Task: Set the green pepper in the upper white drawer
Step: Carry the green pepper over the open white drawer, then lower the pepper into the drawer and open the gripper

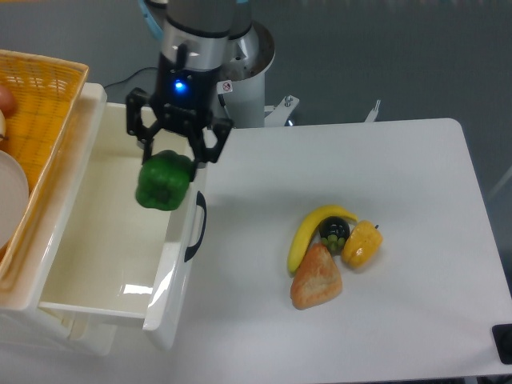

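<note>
The green pepper (pixel 164 182) is glossy and lobed. It hangs in the air over the right part of the open upper white drawer (pixel 96 264), close to the front wall with the curved black handle (pixel 196 227). My gripper (pixel 178 157) comes down from above and its two black fingers (pixel 206 150) clasp the pepper's top. The jaws are closed on it. The pepper's right edge overlaps the drawer's front rim, so it is above the rim and not on the drawer floor.
An orange woven basket (pixel 48 96) with items sits above the drawer at the left. On the white table (pixel 416 184) lie a banana (pixel 308 232), a small yellow pepper (pixel 362 244), a dark round fruit (pixel 334 230) and a bread piece (pixel 317 278). The robot base (pixel 248 80) stands behind.
</note>
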Motion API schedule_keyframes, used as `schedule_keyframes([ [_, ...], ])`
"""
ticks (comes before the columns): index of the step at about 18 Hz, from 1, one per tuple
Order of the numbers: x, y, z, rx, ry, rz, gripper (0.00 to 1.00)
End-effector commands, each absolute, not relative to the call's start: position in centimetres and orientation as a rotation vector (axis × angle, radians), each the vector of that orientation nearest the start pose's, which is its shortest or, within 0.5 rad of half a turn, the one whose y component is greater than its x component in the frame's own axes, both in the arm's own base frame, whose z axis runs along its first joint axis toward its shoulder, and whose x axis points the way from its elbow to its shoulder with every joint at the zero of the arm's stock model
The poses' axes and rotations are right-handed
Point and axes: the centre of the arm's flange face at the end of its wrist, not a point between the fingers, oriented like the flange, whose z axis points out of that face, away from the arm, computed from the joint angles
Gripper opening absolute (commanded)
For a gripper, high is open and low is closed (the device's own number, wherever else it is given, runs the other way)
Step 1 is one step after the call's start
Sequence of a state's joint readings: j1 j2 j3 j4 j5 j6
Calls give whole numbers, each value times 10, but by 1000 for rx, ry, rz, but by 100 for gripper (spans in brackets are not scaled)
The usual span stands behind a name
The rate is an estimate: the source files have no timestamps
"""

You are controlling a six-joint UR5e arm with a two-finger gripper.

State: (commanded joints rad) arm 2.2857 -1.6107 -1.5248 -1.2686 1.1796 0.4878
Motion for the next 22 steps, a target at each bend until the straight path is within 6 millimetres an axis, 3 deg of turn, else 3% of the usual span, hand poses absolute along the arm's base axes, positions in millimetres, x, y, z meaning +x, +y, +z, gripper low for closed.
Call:
schedule_keyframes([
  [7, -209, 530, 511, -2691, -189, -239, 29],
  [22, -208, 558, 463, -2768, -172, -291, 31],
])
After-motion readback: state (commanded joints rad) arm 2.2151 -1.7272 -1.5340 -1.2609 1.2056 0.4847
